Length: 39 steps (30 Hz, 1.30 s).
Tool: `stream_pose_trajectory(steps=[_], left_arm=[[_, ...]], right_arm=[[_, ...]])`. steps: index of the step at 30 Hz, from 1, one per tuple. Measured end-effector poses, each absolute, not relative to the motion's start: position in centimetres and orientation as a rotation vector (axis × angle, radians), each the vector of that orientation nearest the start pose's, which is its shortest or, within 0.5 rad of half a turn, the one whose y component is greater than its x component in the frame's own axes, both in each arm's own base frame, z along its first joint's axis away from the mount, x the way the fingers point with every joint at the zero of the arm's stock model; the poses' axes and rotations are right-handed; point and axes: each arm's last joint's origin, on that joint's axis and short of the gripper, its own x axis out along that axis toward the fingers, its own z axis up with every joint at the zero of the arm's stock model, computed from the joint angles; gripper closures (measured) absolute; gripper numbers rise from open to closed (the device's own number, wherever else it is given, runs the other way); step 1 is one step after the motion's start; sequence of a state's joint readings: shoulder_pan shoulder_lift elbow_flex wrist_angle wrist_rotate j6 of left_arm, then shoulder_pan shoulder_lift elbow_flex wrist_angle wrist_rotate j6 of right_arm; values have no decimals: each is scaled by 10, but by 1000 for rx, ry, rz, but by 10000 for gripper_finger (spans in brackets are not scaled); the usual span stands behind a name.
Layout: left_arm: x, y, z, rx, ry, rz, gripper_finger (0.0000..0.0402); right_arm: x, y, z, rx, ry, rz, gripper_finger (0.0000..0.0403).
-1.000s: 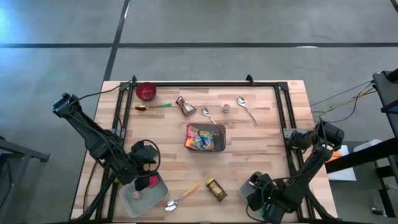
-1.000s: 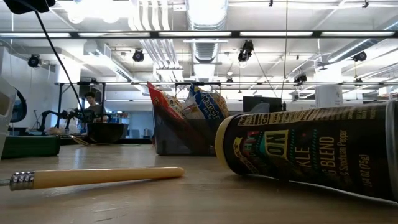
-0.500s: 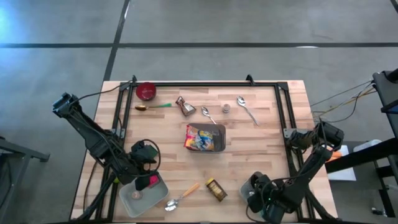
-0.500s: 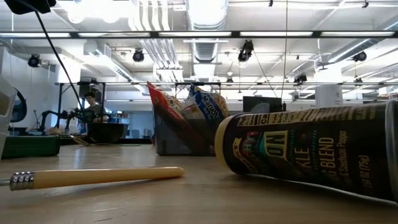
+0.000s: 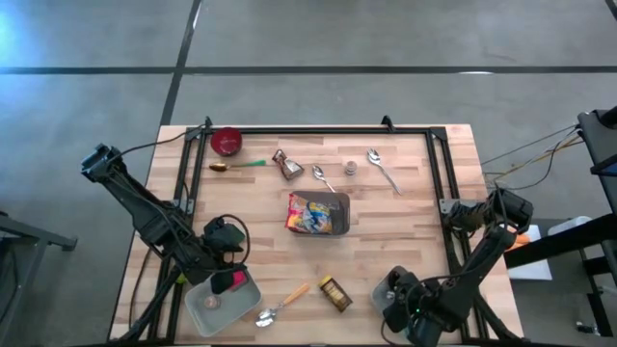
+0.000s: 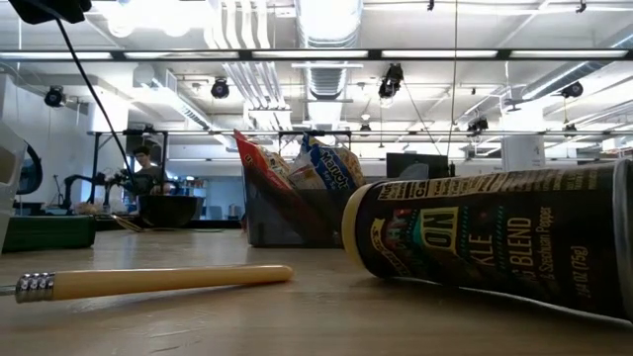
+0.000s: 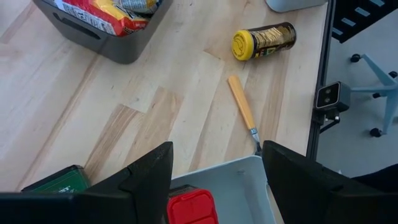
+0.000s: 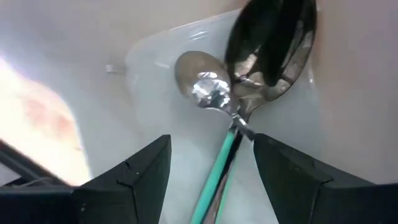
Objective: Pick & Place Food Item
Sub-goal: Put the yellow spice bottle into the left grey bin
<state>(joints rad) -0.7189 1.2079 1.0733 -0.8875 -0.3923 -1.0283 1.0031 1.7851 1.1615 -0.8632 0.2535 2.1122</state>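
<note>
Likely food item, judged from the label: a seasoning jar (image 5: 335, 294), on its side on the wooden table (image 5: 405, 212) toward the front edge, yellow lid end facing the left arm, just beside a wooden-handled spoon (image 5: 281, 304) but apart from it. Probably light, stiff and smooth-walled; apt to roll under a push from the side, so best taken across the round body near the middle, fingers square to the long axis (not by the lid). Label only partly readable in the low view, far end cut off by the frame. Another candidate: a small red block (image 5: 224, 283) already in the white tray (image 5: 198, 313) at the front left corner, too blurred to name, half cut off in the left wrist view. Directly above it the left gripper (image 5: 224, 260), fingers spread wide, nothing between them. Further back, at the table's middle, a grey bin (image 5: 344, 217) of snack bags (image 5: 308, 214). At the front right the right gripper (image 5: 403, 301), fingers likewise apart and empty, low over a white container (image 8: 149, 62) with at least three spoons (image 8: 205, 84) inside, one on a green handle; container itself mostly hidden beneath the arm from above. Contents of the jar, full or empty, impossible to tell.
</note>
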Motion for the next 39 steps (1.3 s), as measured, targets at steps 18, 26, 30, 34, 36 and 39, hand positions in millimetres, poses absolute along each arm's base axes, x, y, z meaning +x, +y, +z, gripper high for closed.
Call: stream_pose_trajectory(steps=[18,26,30,34,36,39], left_arm=[[201,-124,304,-456,789,185,153],[239,-77,316,-457,730,-24,153],[242,-54,323,-422,697,-103,153],[230,-46,333,-312,651,-147,153],[222,-45,340,-268,612,-167,153],[212,-42,349,-212,562,-183,153]], right_arm=[[188,237,312,795,1035,-689,175],[206,158,366,734,917,-776,175],[214,109,373,746,932,-823,175],[219,63,375,792,949,-825,175],[221,41,377,816,924,-803,175],[222,12,377,841,870,-799,175]])
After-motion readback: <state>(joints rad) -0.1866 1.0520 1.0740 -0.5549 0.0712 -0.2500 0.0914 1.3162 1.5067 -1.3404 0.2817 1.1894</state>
